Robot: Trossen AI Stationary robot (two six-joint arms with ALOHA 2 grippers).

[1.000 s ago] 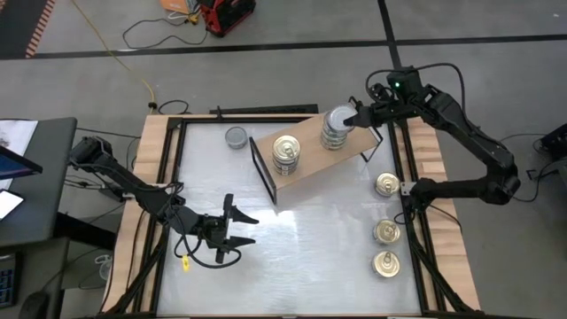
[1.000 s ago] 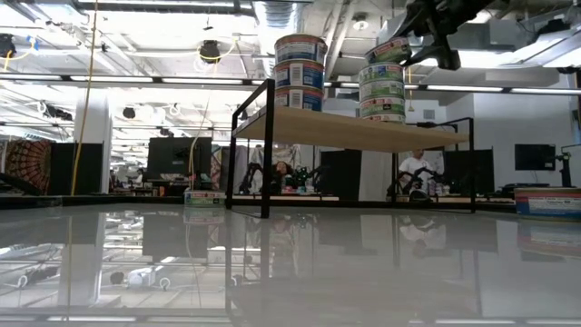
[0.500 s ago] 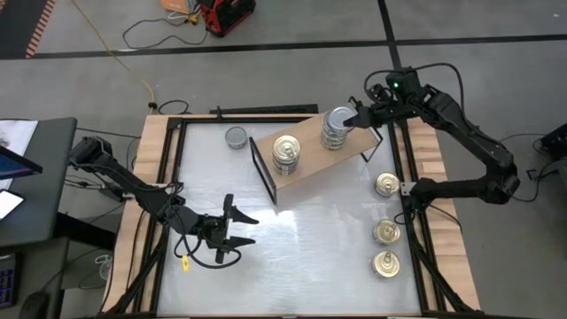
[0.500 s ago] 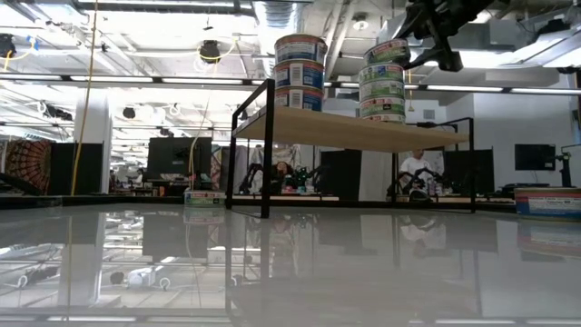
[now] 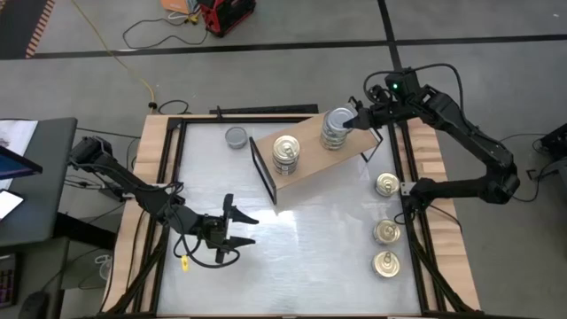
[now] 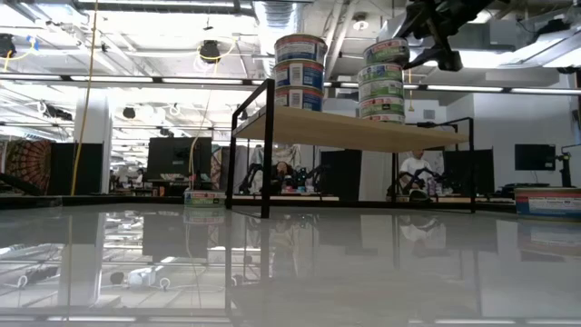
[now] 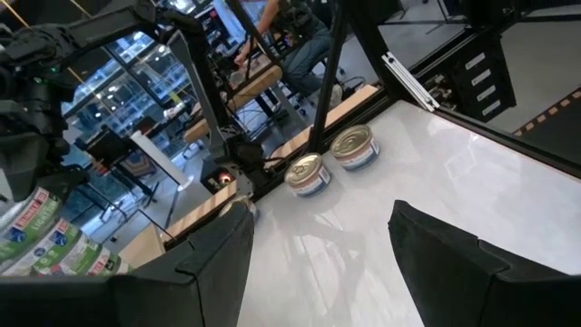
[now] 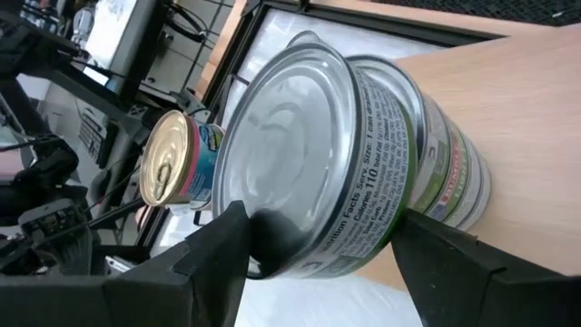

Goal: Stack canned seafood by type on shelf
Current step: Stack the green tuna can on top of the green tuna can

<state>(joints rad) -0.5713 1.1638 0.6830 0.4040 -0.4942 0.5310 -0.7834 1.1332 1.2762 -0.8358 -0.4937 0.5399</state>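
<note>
1. Reaching over the far right end of the shelf (image 5: 310,151), the right gripper (image 5: 352,120) sits at the top tin (image 8: 318,163) of the grey-topped stack (image 5: 336,128), which carries green labels.
2. The right wrist view shows its two dark fingers (image 8: 218,250) on either side of that top tin, spread as wide as the tin; whether they press it or stand just off it cannot be told.
3. The top tin sits tilted and shifted a little off the tins beneath it in the low view.
4. A second stack (image 5: 286,154), with a gold pull-tab lid on top and blue labels, stands on the shelf near its left end, well apart from the grey-topped stack.
5. The shelf is a tan board on a thin black frame, set at an angle on the white bench (image 5: 301,248).
6. One grey-topped tin (image 5: 236,137) stands alone on the bench just beyond the shelf's left end.
7. Three gold-lidded tins stand in a row down the right side of the bench: the farthest (image 5: 386,184), the middle (image 5: 386,232) and the nearest (image 5: 385,263).
8. The left gripper (image 5: 239,229) is held well up over the near left part of the bench, its fingers (image 7: 209,263) spread apart and holding nothing.
</note>
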